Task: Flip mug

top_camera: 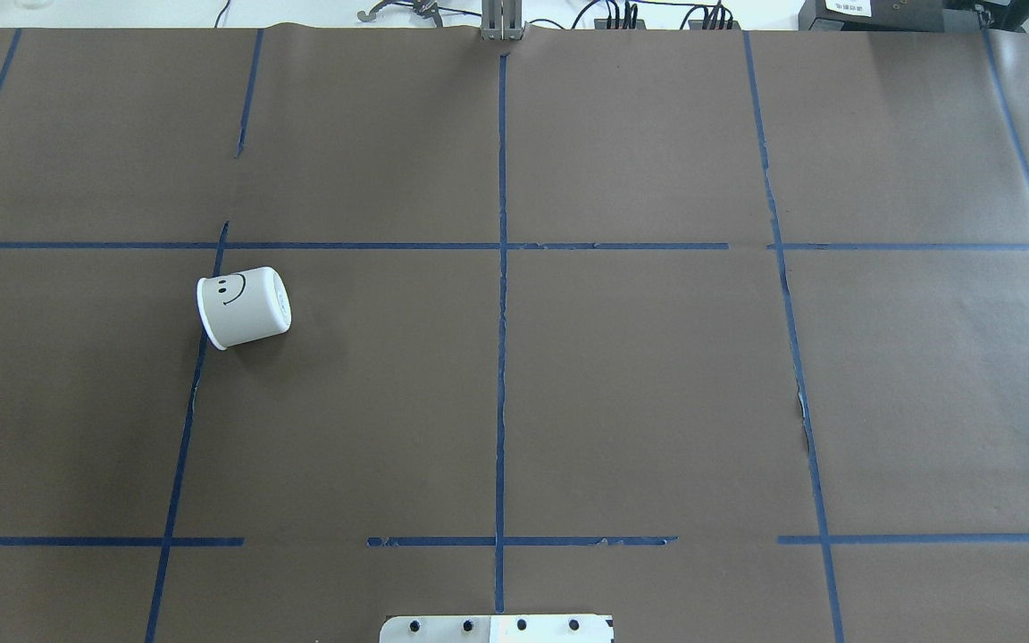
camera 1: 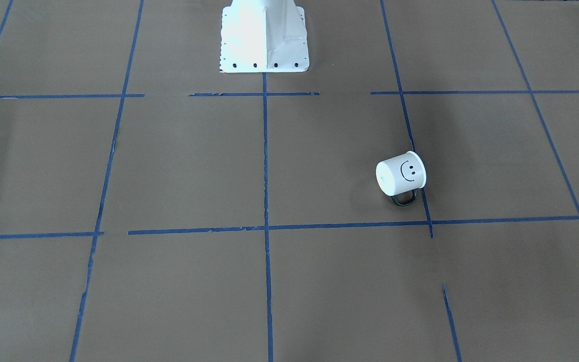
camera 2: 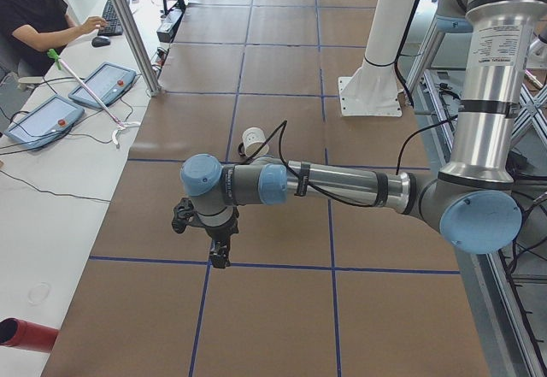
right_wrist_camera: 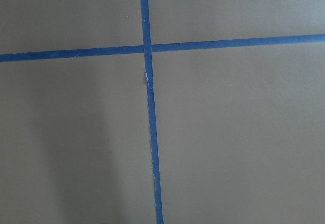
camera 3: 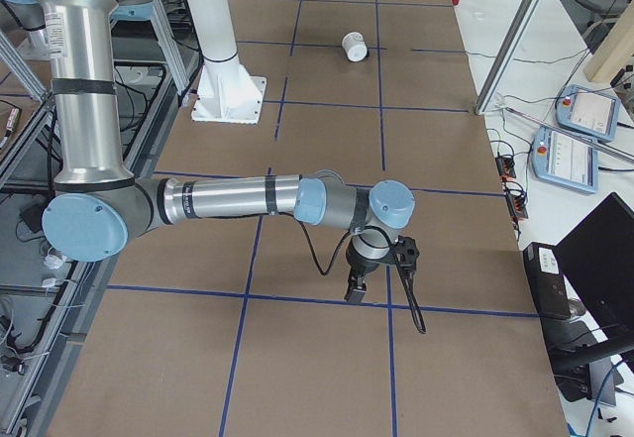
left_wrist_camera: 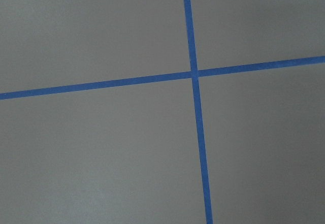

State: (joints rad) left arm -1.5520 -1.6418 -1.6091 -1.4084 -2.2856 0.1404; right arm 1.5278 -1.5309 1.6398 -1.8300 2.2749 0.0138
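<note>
The small white mug (camera 1: 401, 174) with a black smiley face lies on its side on the brown paper. Its dark handle (camera 1: 403, 199) points toward the operators' side. In the overhead view the mug (top_camera: 244, 306) is on the left half, rim to the left, base to the right. It also shows far off in the side views (camera 2: 251, 140) (camera 3: 354, 46). My left gripper (camera 2: 220, 256) hangs over the table's near end in the exterior left view, well short of the mug. My right gripper (camera 3: 357, 288) hangs at the opposite end. I cannot tell whether either is open or shut. Both wrist views show only paper and tape.
Blue tape lines (top_camera: 501, 268) divide the brown paper into squares. The white robot pedestal (camera 1: 264, 35) stands at the middle of the robot's edge. An operator (camera 2: 34, 18), teach pendants (camera 2: 102, 85) and a metal post (camera 2: 128, 31) are beside the table.
</note>
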